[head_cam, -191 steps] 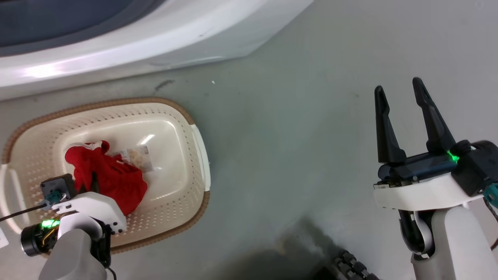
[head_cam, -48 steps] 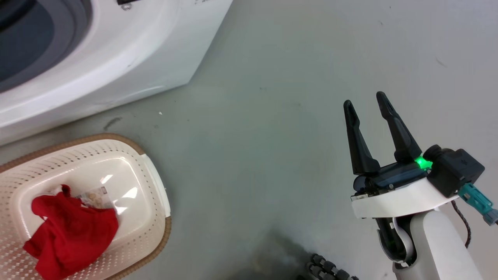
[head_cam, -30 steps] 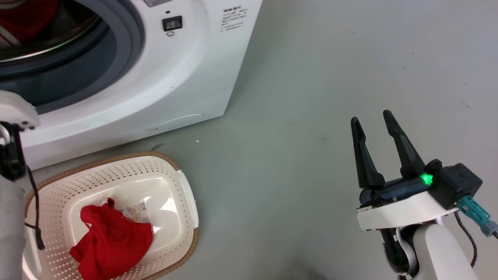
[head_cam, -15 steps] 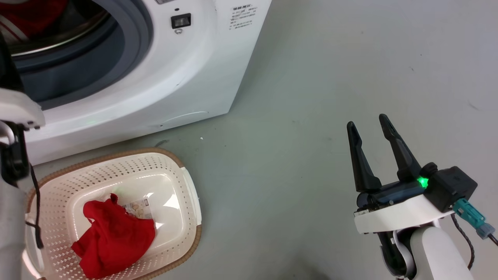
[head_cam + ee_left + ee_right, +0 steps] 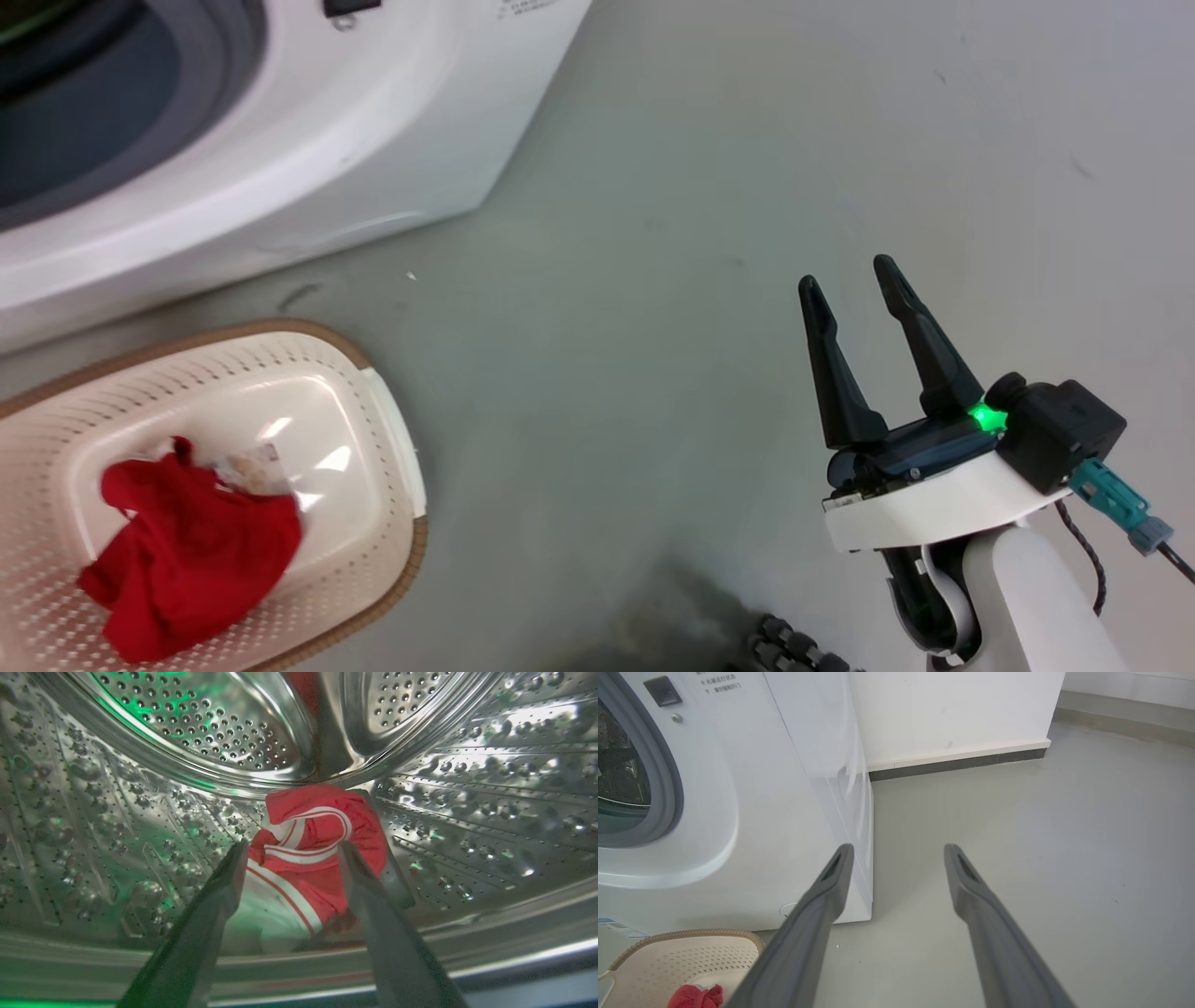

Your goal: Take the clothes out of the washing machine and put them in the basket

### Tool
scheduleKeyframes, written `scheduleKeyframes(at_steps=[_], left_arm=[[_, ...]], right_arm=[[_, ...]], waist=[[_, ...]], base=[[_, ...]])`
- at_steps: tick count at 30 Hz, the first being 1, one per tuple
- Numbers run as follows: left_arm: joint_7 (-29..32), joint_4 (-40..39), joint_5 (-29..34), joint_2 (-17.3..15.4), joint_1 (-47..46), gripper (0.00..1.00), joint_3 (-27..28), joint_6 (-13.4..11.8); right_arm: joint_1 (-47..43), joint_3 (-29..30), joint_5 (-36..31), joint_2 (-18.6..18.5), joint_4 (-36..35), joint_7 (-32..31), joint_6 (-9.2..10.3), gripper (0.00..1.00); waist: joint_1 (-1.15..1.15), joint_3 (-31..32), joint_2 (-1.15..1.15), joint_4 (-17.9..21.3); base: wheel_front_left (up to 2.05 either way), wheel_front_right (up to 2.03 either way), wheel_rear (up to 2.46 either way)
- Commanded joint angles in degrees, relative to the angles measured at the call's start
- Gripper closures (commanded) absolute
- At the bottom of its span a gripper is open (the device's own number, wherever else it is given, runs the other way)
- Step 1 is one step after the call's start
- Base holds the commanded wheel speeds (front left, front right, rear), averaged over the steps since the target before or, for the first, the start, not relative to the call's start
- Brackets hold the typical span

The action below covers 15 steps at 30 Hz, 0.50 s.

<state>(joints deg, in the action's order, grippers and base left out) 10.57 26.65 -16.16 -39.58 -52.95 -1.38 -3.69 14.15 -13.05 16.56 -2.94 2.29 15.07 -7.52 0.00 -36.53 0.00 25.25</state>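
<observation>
Reaching into the drum (image 5: 210,732) of the washer (image 5: 308,159), the left claw (image 5: 289,851) is spread wide and empty. Its two fingers (image 5: 205,924) flank a crumpled striped garment (image 5: 317,826), red with white bands. That garment lies straight ahead of the tips and slightly beyond them, low in the drum towards its back; whether the fingers touch it I cannot tell. Its bunched mass runs roughly along the line of the fingers, so a short push forward and a squeeze looks like the next need. The right claw (image 5: 845,273) hangs released over bare floor (image 5: 653,280), well apart from the washer, so the left arm is plainly nearer. One red garment (image 5: 187,551) already lies in the basket (image 5: 313,329), near the washer's front.
</observation>
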Motion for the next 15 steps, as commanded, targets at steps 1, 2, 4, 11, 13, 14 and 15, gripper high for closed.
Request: scheduleKeyframes(at_steps=[1,2,4,11,13,14,15], left_arm=[[2.14,0.28,0.62,-1.20,-2.29,0.00,-0.31,0.36],[3.85,0.31,0.94,-2.10,-3.85,0.00,-0.56,0.56],[7.48,0.44,1.35,-3.66,-6.74,0.00,-1.13,1.02],[18.62,-0.50,3.01,-7.73,-14.34,0.00,-3.08,1.99],[22.50,-1.02,3.49,-8.77,-16.50,0.00,-3.77,2.37],[24.40,-1.29,3.54,-9.14,-17.57,0.00,-4.12,2.65],[26.67,-1.48,3.87,-9.63,-18.45,0.00,-4.61,2.85]], right_arm=[[0.84,-0.30,0.61,0.13,-0.17,0.15,0.05,0.00],[1.10,-0.58,0.86,0.13,-0.31,0.14,0.06,0.00],[1.39,-1.14,1.36,0.14,-0.41,0.15,0.06,0.00],[2.49,-3.07,2.18,0.14,-0.97,0.15,0.05,0.00],[2.72,-3.65,2.51,0.14,-1.15,0.14,0.06,0.00],[2.75,-3.87,2.58,0.13,-1.32,0.15,0.06,0.00],[2.73,-4.19,2.83,0.13,-1.33,0.15,0.06,0.00]], waist=[[0.00,-3.20,0.00,1.92],[0.00,-4.20,0.00,2.26],[0.00,-5.91,0.00,2.76],[0.00,-10.49,0.00,4.16],[0.00,-11.83,0.00,4.64],[0.00,-12.42,0.00,4.85],[0.00,-13.06,0.00,5.09]], base=[[0.00,0.00,0.00],[0.00,0.00,0.00],[0.00,0.00,0.00],[0.00,0.00,0.00],[0.00,0.00,0.00],[0.00,0.00,0.00],[0.00,0.00,0.00]])
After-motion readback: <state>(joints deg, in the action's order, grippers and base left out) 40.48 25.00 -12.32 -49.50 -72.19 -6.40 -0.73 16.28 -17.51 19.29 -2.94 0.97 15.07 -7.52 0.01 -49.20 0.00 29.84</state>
